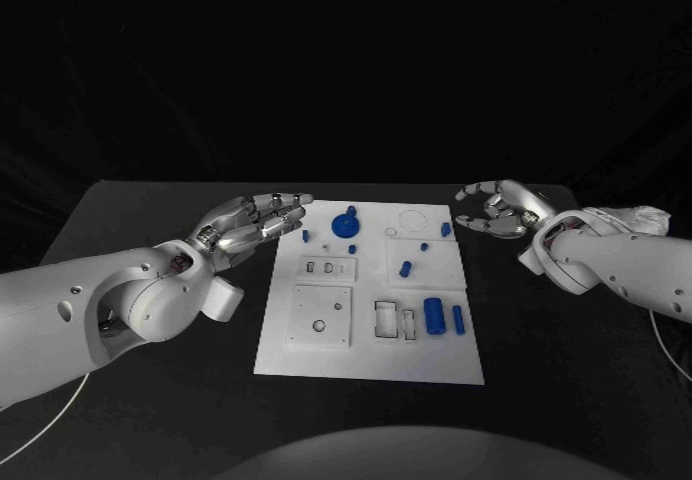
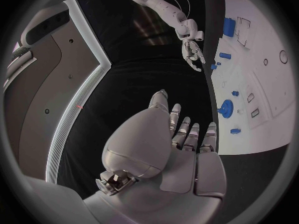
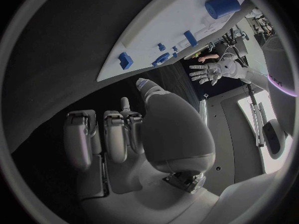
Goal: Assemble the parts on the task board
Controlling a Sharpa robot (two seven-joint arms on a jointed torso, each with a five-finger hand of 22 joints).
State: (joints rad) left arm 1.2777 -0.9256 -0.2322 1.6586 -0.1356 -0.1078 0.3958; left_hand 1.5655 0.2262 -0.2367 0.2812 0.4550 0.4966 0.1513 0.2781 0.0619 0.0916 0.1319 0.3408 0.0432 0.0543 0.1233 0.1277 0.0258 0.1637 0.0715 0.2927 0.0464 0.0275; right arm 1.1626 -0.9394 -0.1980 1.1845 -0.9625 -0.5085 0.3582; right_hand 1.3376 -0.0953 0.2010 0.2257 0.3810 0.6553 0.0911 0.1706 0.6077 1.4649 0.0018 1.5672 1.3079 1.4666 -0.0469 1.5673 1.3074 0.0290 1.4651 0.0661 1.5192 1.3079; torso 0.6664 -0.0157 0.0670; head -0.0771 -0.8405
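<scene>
Both robot hands hover empty beside the white board (image 1: pixel 289 355) on the black tabletop (image 1: pixel 144 220): the left robot hand (image 1: pixel 257 222) spread, the right robot hand (image 1: pixel 495 208) loosely curled. Blue parts (image 1: pixel 434 316) lie scattered on the board, apparently unassembled; most work seems left.

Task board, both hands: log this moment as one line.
left hand: open, beside board's left edge | right hand: fingers curled, holding nothing, off board's far right corner | task board: blue parts loose, untouched
</scene>
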